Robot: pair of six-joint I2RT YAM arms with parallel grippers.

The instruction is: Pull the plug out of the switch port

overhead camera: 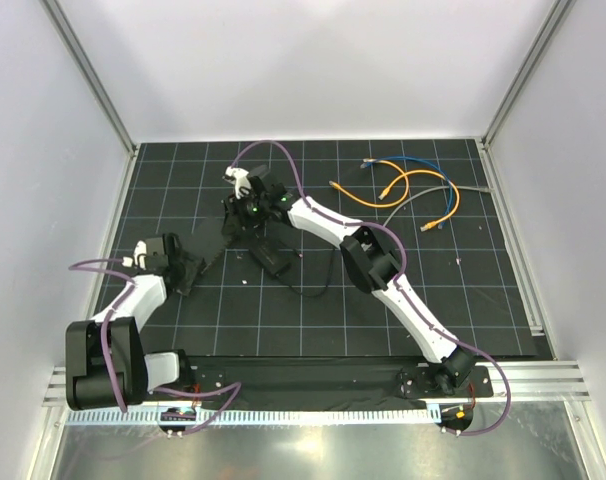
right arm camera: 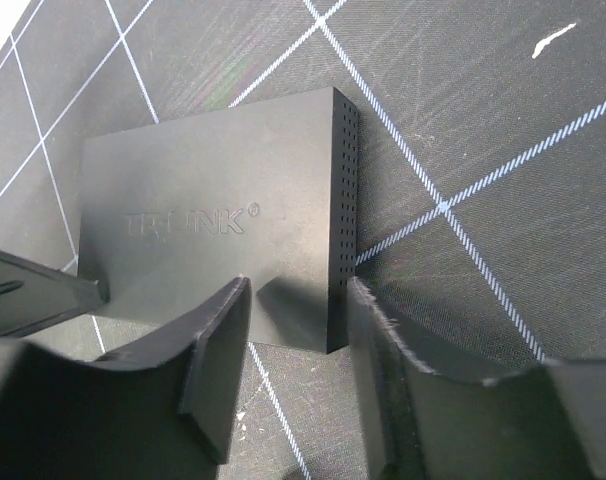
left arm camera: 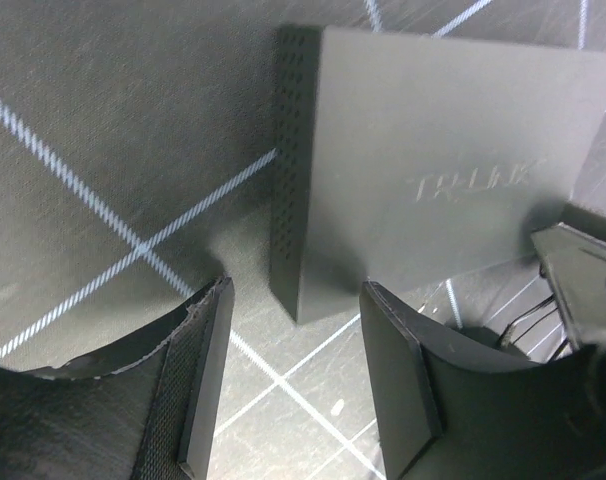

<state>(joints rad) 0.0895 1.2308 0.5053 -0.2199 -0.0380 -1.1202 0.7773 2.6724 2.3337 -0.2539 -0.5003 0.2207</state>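
On gridded mat (overhead camera: 483, 300), left tool (left arm camera: 295, 300) and right tool (right arm camera: 295, 292), released, flank the matte boxy switch (left arm camera: 433, 150).

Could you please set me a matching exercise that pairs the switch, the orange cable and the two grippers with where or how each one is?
Things:
1. switch
2. orange cable
3. left gripper
4. right gripper

Place or state:
A. open, near the left edge of the mat
B. lying in loose loops at the mat's far right
C. open, further out, left of the mat's centre
D. flat on the mat, black, lettering on top

Pairs: 1-D, 2-B, 3-A, 4-C
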